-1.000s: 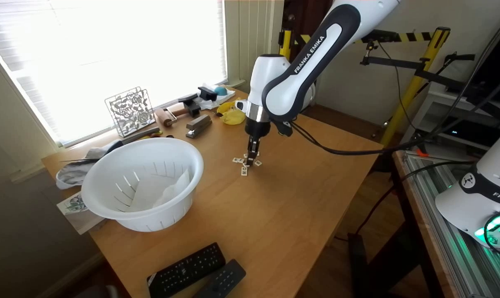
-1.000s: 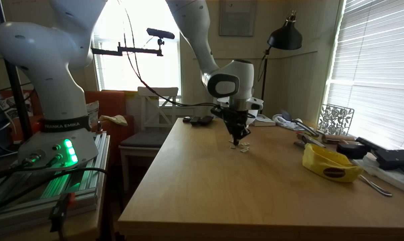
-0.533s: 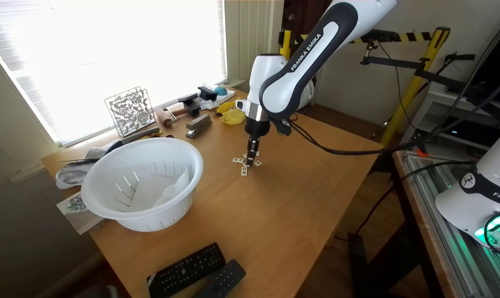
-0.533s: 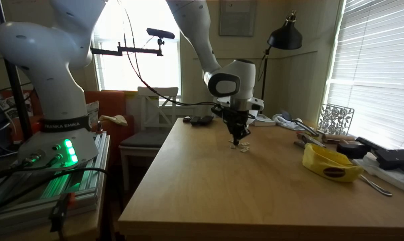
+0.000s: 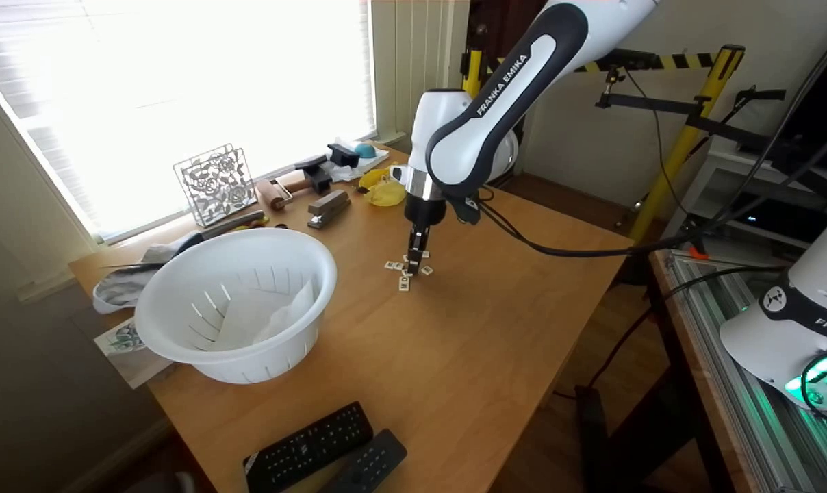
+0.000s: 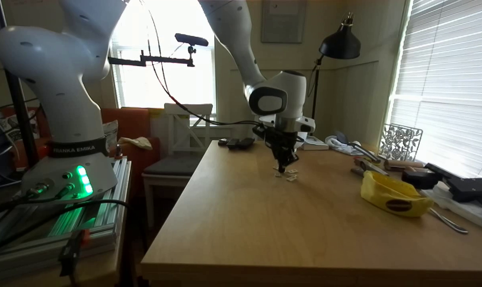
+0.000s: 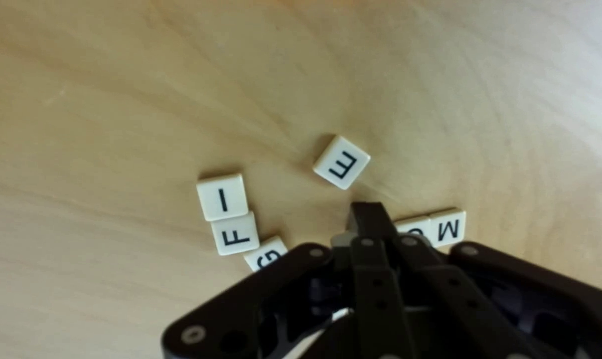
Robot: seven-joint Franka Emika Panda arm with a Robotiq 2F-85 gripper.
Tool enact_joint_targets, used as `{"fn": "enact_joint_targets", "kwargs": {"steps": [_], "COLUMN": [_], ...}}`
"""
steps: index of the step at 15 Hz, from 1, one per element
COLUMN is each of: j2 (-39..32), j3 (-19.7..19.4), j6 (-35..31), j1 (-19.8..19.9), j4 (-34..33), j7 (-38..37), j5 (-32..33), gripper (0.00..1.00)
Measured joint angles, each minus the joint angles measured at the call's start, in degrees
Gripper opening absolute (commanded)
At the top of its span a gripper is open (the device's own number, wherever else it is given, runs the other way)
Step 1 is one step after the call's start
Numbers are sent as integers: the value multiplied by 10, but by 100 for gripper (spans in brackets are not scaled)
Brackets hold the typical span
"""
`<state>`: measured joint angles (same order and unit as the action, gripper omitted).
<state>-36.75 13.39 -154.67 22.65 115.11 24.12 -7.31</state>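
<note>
My gripper (image 7: 373, 219) is shut, its fingertips together with nothing seen between them, pointing down low over the table among white letter tiles. In the wrist view the E tile (image 7: 342, 162) lies just ahead of the tips. The M tile (image 7: 448, 227) is at the right, touching a tile (image 7: 411, 225) partly hidden by the fingers. To the left the I tile (image 7: 223, 197) touches the F tile (image 7: 235, 234), and the G tile (image 7: 267, 254) is partly covered by the gripper. Whether the tips touch the table or a tile, I cannot tell.
A white slotted basin (image 5: 235, 305) stands near two black remotes (image 5: 309, 445). Along the window side are a stapler (image 5: 328, 207), a yellow pouch (image 6: 394, 194), a metal rose-patterned holder (image 5: 216, 183) and black blocks (image 6: 471, 192).
The forearm has swung slightly toward the window side. The gripper tips stay in nearly the same place, shut throughout, and the tiles show no clear movement.
</note>
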Motion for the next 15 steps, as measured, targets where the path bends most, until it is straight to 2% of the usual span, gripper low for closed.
{"fn": "enact_joint_targets", "kwargs": {"steps": [15], "j2": [-8], "j3": [-4], "j6": [31], "j1": [-4], "j4": [-22], "j7": [-11], "j5": [-29], "gripper": [0]}}
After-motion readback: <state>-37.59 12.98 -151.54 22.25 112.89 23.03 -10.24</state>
